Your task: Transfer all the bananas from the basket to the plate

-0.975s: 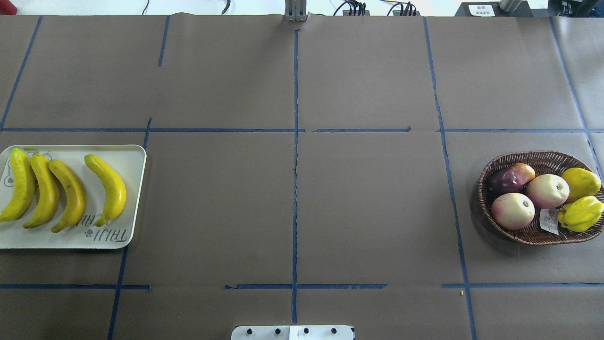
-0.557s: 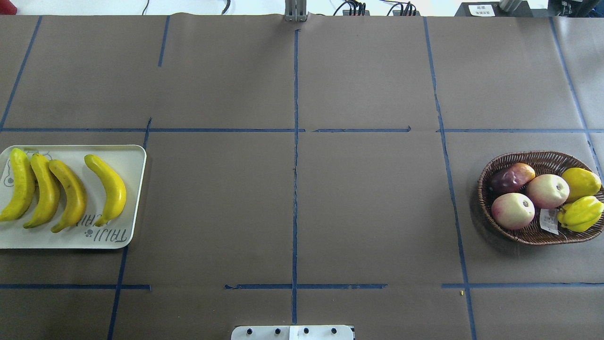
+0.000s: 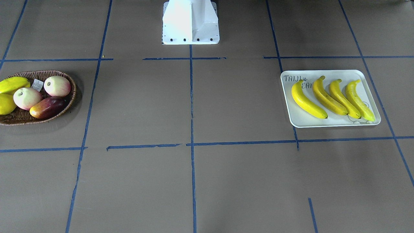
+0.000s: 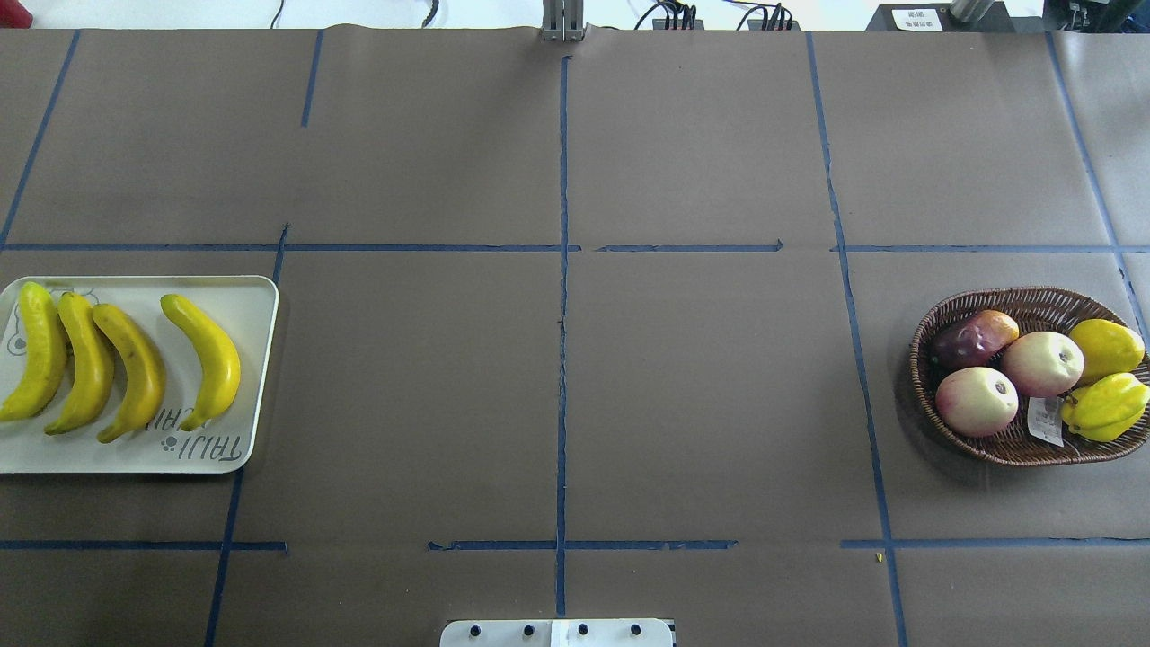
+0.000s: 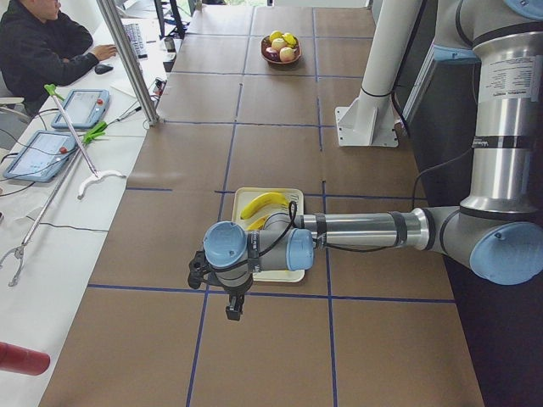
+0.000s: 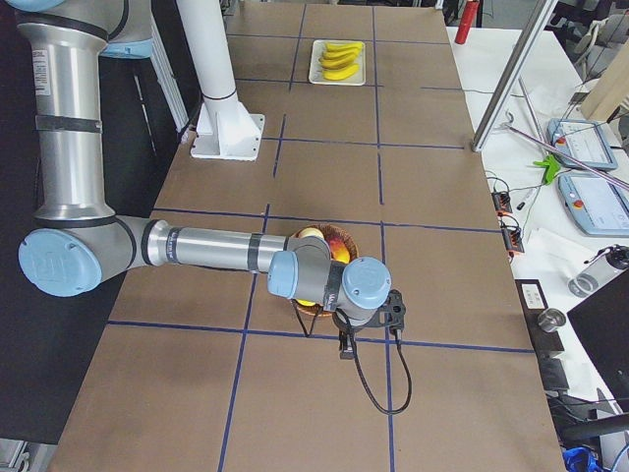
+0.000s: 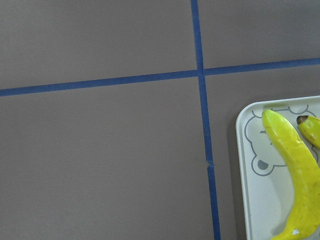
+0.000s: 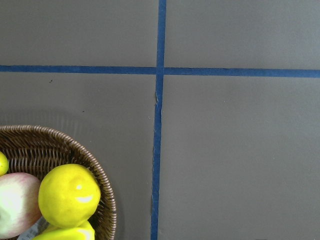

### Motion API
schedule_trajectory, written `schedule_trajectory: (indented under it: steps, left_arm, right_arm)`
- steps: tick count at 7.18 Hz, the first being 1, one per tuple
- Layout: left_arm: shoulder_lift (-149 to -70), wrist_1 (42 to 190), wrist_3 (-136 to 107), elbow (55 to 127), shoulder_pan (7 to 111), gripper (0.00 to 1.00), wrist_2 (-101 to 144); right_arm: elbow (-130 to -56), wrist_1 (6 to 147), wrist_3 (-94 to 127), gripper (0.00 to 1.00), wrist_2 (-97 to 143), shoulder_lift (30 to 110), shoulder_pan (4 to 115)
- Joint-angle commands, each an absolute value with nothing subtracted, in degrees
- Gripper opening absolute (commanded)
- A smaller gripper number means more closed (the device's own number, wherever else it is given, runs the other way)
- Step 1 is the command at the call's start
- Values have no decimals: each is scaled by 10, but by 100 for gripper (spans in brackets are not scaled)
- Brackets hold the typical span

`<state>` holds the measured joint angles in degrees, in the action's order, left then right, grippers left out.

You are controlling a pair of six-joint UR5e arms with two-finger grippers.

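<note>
I count four curved yellow bananas point(image 4: 220, 359) on the white rimmed plate point(image 4: 256, 314) at 9 o'clock. The brown wicker basket point(image 4: 921, 355) at 3 o'clock holds none. I judge the transfer finished, so no next pick is required. The left gripper point(image 5: 231, 310) and right gripper point(image 6: 344, 349) are empty, but I cannot tell whether they are open or closed.

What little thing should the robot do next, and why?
Probably just stop and rest. All four bananas lie side by side on the plate. The basket holds apples but no banana that I can see, so nothing seems left to carry.

Pink apple point(image 4: 977, 401), lemon point(image 4: 1105, 350), purple mango point(image 4: 975, 339)
</note>
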<state>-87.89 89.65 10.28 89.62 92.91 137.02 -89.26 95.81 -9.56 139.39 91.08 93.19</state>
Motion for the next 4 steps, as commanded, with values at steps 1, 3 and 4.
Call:
schedule_trajectory:
  steps: [1,3,4]
  left_arm:
    - [-879,896,103,902,929,100,1370]
    - [-880,896,103,901,929,100,1370]
    - [-881,896,103,901,930,100,1370]
  right_arm:
    - [-907,957,-87,100,1393,923,945]
    - [-923,957,-82,100,1393,954,946]
    - [-925,956,-72,100,1393,954,946]
